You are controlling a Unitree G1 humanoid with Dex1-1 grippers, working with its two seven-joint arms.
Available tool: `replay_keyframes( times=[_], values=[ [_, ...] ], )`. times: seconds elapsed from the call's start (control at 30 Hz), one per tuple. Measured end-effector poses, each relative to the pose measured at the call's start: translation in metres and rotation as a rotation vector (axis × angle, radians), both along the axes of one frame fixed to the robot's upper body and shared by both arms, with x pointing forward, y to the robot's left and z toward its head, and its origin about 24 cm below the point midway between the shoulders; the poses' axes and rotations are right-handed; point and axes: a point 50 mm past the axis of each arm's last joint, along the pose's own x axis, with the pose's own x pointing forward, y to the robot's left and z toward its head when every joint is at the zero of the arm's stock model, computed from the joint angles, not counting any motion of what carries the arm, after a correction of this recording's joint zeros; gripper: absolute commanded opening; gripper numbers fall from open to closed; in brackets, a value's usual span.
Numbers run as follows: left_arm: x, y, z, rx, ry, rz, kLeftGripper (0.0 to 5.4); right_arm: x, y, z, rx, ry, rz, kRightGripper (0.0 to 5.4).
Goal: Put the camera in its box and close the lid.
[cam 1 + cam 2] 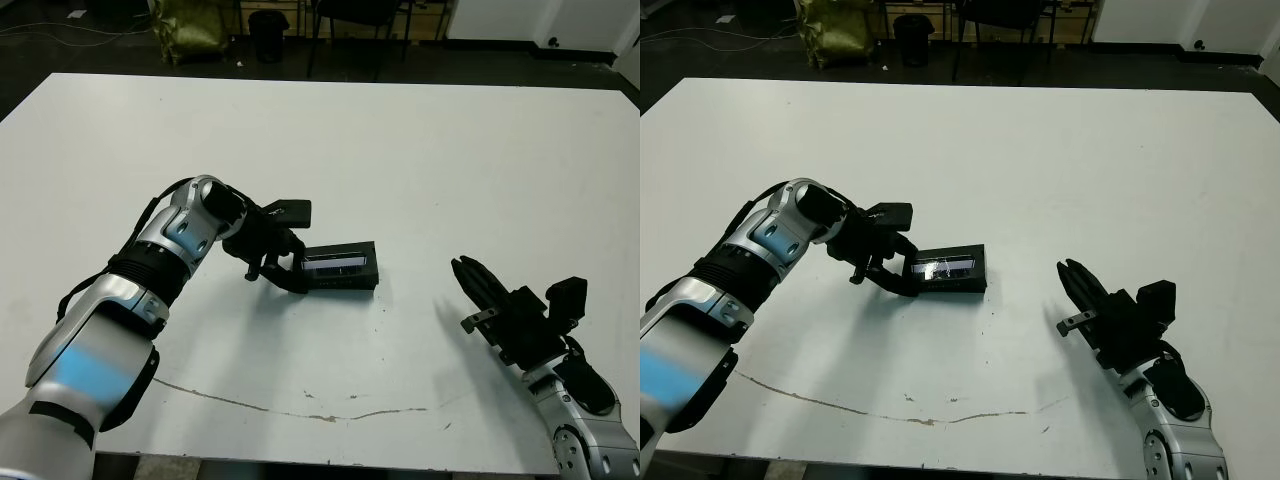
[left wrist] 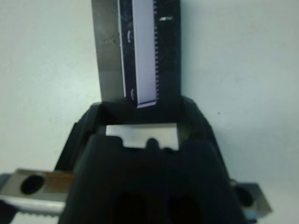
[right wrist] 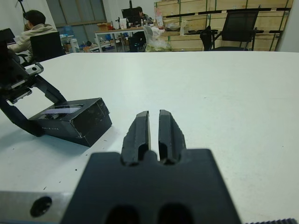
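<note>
Closing stage: left gripper (image 1: 285, 272) fingers straddle the lid (image 1: 340, 264) on the box (image 3: 81, 126); right gripper (image 1: 478, 283) narrow, empty. Next: press lid flush.

Camera: not visible in any view.
Box (image 1: 342, 268): near end hidden behind left fingers (image 1: 284, 272); far end cut off in left wrist view.
Lid (image 2: 145, 51) markings: blurred (unreadable).
Right arm: cropped at edge.

Matt black lid (image 1: 341, 266) with glossy silvery strip; smooth white table (image 1: 400, 150), faintly scuffed
</note>
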Motion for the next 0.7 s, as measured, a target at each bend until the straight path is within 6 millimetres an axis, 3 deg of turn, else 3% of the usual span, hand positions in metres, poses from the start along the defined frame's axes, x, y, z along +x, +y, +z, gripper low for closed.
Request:
replay_keyframes(
  times=[0.47,0.6,0.7],
  values=[
    [0.0,-0.001,0.0,0.003,-0.024,0.008,2.23,0.0,0.0,0.0,-0.001,0.003,-0.003,0.0],
    [0.0,-0.003,-0.001,0.0,-0.004,0.025,3.09,0.0,0.0,0.0,0.002,0.006,0.004,0.0],
    [-0.002,-0.018,-0.001,-0.03,0.005,-0.009,3.83,0.0,0.0,0.0,0.002,0.006,0.003,0.0]
  ],
)
